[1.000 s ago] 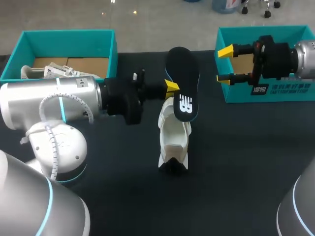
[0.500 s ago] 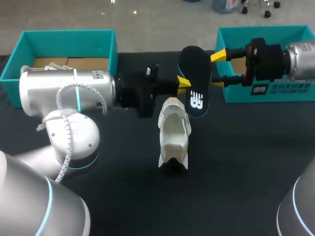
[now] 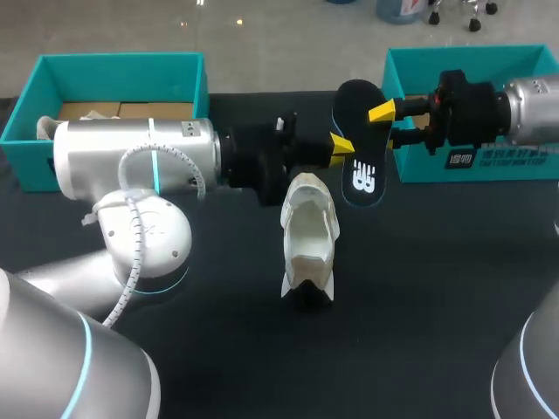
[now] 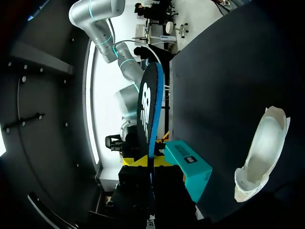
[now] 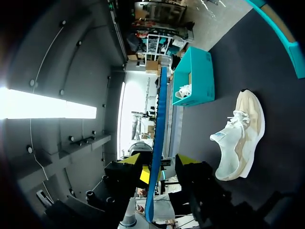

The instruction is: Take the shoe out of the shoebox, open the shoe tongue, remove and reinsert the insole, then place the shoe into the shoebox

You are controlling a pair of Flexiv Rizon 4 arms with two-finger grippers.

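A black insole [image 3: 362, 170] with a blue edge hangs in the air above the table, held near its middle. My left gripper [image 3: 342, 146] is shut on it. In the left wrist view the insole [image 4: 147, 109] rises edge-on from that gripper [image 4: 148, 163]. My right gripper [image 3: 383, 127] reaches in from the other side, its fingers straddling the upper part. In the right wrist view the insole [image 5: 159, 119] stands between my right gripper's [image 5: 157, 164] fingers, with a gap still showing on one side. The white shoe [image 3: 308, 231] [image 4: 262, 152] [image 5: 240, 133] lies on the dark table below.
A teal shoebox [image 3: 113, 65] [image 5: 195, 76] stands at the back left with another white shoe [image 3: 52, 127] in it. A second teal box [image 3: 489, 161] [image 4: 188, 162] is at the back right, behind my right gripper. My left arm's thick body spans the table's left half.
My left arm has carried the insole to the right, towards my right gripper. The right gripper's fingers have come in around the insole and narrowed. The shoe has not moved.
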